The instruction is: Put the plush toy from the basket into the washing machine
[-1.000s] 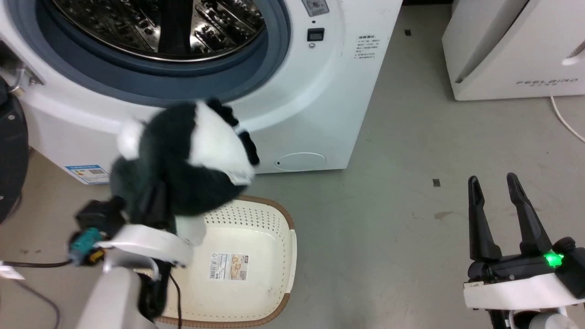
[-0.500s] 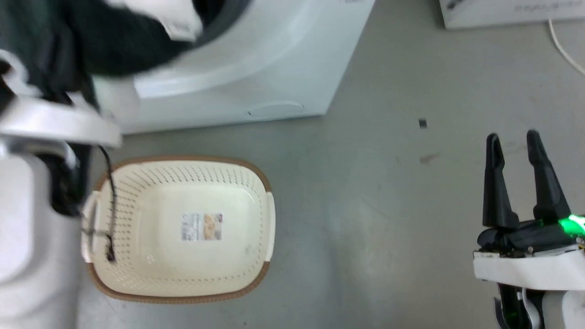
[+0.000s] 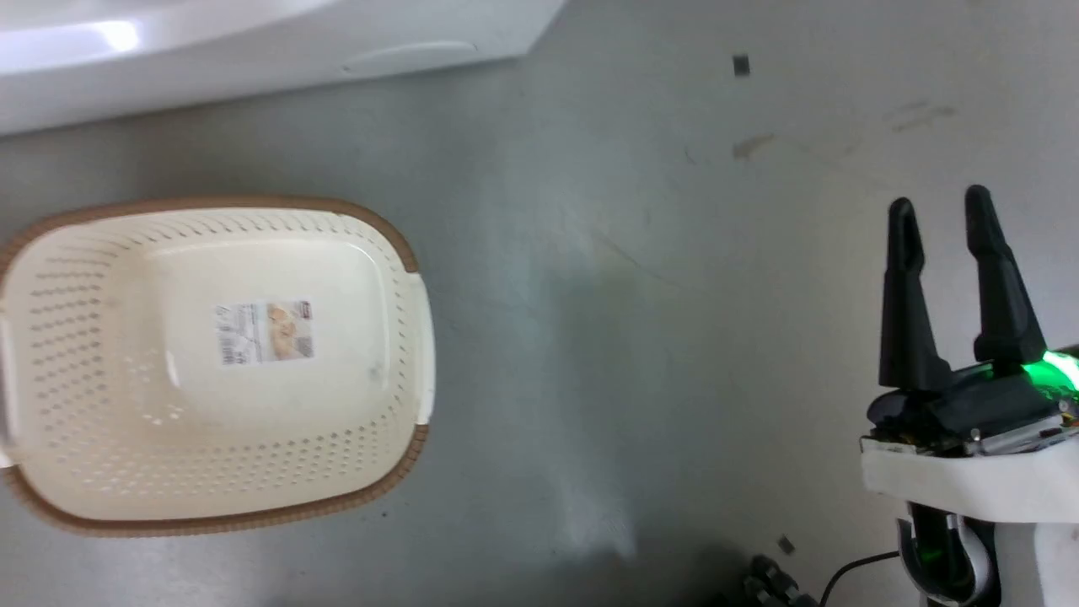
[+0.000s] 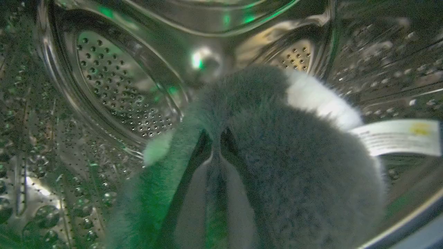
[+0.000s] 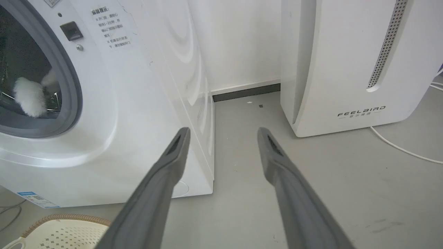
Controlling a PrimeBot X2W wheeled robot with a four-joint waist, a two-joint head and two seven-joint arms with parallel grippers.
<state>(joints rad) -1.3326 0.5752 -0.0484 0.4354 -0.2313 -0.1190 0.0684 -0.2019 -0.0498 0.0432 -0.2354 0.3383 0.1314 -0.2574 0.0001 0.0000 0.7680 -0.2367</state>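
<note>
In the left wrist view my left gripper [image 4: 215, 138] is inside the washing machine's shiny perforated drum [image 4: 114, 90]. It is shut on the plush toy [image 4: 294, 166], whose black fur, white patch and paper tag [image 4: 398, 141] bulge to the right of the fingers. Through the porthole of the washing machine [image 5: 138, 103], a white tuft of the plush toy [image 5: 29, 97] shows. The cream basket [image 3: 405, 253] lies on the floor with nothing but its label inside. My right gripper [image 3: 939, 202] hovers open over bare floor, far right of the basket; its fingers hold nothing in the right wrist view [image 5: 223, 131].
The washer's white lower front [image 3: 253, 59] runs along the head view's top left. A white FEELBIRD appliance [image 5: 346, 69] stands right of the washer against the wall, with a white cable [image 5: 401, 148] on the floor beside it. Grey floor lies between the basket and my right gripper.
The head camera has tilted down, so the whole picture has shifted. My left gripper has carried the toy from above the basket up into the porthole. The right gripper stays open.
</note>
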